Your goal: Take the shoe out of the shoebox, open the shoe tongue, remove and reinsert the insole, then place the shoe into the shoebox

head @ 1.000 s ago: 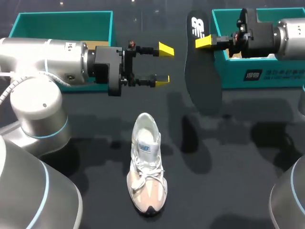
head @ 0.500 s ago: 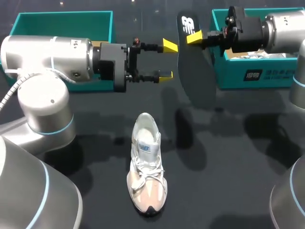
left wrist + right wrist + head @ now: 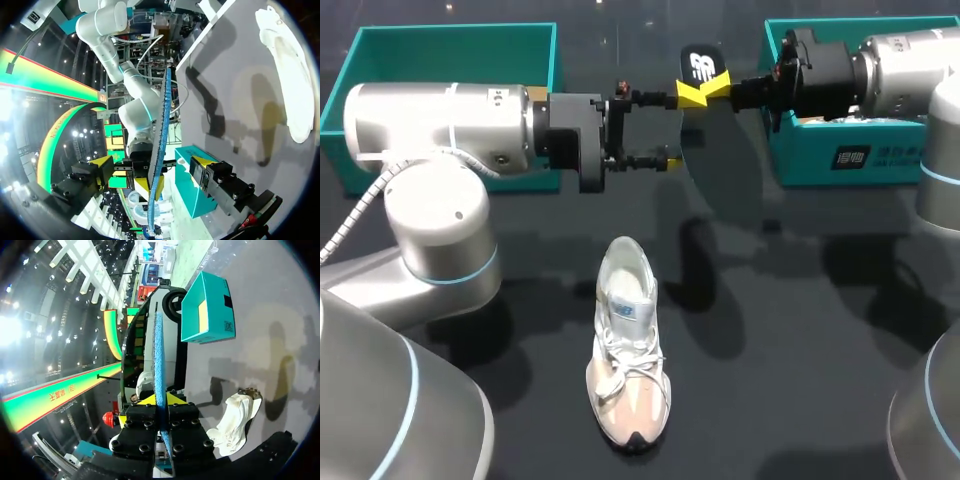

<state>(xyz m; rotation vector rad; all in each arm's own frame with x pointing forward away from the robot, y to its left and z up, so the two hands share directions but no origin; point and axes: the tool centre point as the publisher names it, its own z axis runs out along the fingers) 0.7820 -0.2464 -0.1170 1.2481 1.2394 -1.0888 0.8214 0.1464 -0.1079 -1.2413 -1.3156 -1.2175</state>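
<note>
Black flat insole (image 3: 704, 66) is held roughly flat above the dark tabletop (image 3: 800, 330), btwn the two boxes. R hand (image 3: 161, 400) is pinching one end, both yellow tips pressing on it. L hand (image 3: 152, 167) is sitting spread, insole passing btwn its fingers w/ gaps either side. White lace-up sneaker (image 3: 628, 350) is resting on its sole nearer the robot, well apart from the teal cardboard shoebox (image 3: 860, 160) at right and the second teal box (image 3: 450, 45) at left.

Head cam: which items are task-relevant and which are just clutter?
In the job:
shoe
insole
shoebox, far right
right pincer, shut on the insole
left pincer, open, insole between its fingers

Lying about:
second teal box, far left
</note>
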